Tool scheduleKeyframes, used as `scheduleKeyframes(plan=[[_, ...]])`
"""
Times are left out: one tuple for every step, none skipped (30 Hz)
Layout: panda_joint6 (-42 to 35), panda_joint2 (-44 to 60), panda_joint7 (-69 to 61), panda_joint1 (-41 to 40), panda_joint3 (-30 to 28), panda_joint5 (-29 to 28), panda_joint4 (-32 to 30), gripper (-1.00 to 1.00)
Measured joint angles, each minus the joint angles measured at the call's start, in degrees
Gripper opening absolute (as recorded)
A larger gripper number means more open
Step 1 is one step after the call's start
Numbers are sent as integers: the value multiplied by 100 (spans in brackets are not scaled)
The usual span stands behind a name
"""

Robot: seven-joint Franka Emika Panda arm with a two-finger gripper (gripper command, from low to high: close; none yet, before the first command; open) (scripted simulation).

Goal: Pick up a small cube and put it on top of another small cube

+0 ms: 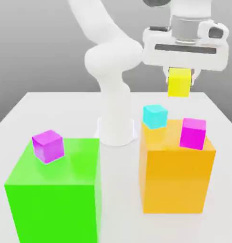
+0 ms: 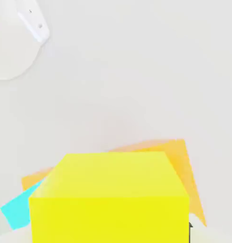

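My gripper (image 1: 180, 76) is shut on the small yellow cube (image 1: 179, 83), holding it in the air above and slightly behind the large orange block (image 1: 177, 175). On that block's top sit a small cyan cube (image 1: 155, 116) at its far left corner and a small magenta cube (image 1: 192, 133) toward the exterior view's right. In the hand view the yellow cube (image 2: 110, 199) is close up, with the cyan cube (image 2: 15, 211) and the orange block (image 2: 181, 161) showing past its edges.
A large green block (image 1: 56, 194) stands at the exterior view's left with a small purple-magenta cube (image 1: 48, 146) on top. The arm's white base (image 1: 116, 130) rises between the two big blocks. All rest on a white table (image 1: 46, 107).
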Motion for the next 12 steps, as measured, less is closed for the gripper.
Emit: scheduleKeyframes(plan=[[-135, -182, -164, -44, -40, -106, -9, -100], [-233, -343, -330, -82, -84, -208, -28, -100], [-201, -434, -498, -94, -153, -307, -80, -100], [-88, -474, -636, -99, -231, -399, -166, -100], [89, -464, -699, -110, -306, -479, -300, -100], [299, -429, -726, -125, -379, -554, -458, -100], [525, -379, -735, -146, -449, -625, -628, -100], [761, -319, -740, -176, -511, -691, -804, -100], [918, -281, -734, -189, -560, -742, -922, 100], [918, -281, -734, -189, -560, -742, -922, 100], [918, -281, -734, -189, -560, -742, -922, 100], [918, -281, -734, -189, -560, -742, -922, 100]])
